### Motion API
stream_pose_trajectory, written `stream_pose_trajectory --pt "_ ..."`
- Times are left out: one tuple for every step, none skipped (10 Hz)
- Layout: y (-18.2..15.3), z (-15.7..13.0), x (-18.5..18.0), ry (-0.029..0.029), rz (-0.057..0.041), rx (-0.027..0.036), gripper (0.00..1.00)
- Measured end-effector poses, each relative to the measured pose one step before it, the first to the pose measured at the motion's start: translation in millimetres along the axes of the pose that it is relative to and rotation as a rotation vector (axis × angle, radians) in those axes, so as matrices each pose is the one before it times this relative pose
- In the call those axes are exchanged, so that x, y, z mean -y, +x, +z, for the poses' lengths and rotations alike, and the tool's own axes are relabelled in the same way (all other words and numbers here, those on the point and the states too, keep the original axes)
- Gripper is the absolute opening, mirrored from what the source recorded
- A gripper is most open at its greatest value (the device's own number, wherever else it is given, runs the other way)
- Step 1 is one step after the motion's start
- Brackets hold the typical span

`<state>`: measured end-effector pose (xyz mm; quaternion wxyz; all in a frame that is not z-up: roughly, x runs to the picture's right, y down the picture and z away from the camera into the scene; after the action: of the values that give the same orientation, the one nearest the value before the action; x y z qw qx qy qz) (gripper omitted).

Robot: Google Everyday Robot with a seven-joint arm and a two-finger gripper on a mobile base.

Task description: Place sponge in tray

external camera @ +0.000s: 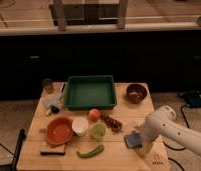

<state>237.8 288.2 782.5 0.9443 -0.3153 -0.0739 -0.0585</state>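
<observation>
The blue-grey sponge (132,139) lies on the wooden table (119,152) near its front right corner. The gripper (144,146) at the end of my white arm (171,127) is down at the sponge's right side, touching or nearly touching it. The dark green tray (90,92) stands empty at the back middle of the table, well away from the gripper, to its upper left.
An orange bowl (59,130), a white cup (80,126), a green cup (98,131), an orange fruit (94,114), a dark snack strip (112,122), a green pepper (91,151) and a dark pad (52,148) sit at the front. A dark red bowl (136,93) stands at the back right.
</observation>
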Motion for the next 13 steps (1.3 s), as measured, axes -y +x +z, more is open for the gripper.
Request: stream_pose_trajectory --pt "-0.40 0.46 -0.02 -0.00169 0.00072 0.00154 0.80" --pt "-0.39 0.57 -0.34 -0.00365 0.00098 0.00110 0.80" --pt "-0.15 0.19 -0.08 -0.00086 0.00134 0.00091 0.80" --pt "0.01 0.19 -0.14 -0.00087 0.00191 0.00096 0.80" --pt "-0.69 0.34 0.36 -0.00069 0.00144 0.00204 0.80" --pt "-0.23 0.25 -0.22 -0.00148 0.00056 0.00055 0.80" --pt "-0.27 0.27 -0.06 -0.00070 0.00163 0.00157 0.80" --pt "0.40 0.55 -0.61 -0.00214 0.00251 0.00075 0.80" --pt "-0.23 -0.07 0.32 0.00012 0.00157 0.00129 0.80" --pt "-0.16 1.25 -0.23 -0.00333 0.00672 0.00379 0.80" --pt "0.04 -0.12 -0.02 -0.00069 0.00031 -0.00009 0.80" --pt "0.40 0.48 -0.82 -0.00166 0.00179 0.00073 0.80" --pt "0.07 0.24 -0.14 -0.00124 0.00011 -0.00010 0.79"
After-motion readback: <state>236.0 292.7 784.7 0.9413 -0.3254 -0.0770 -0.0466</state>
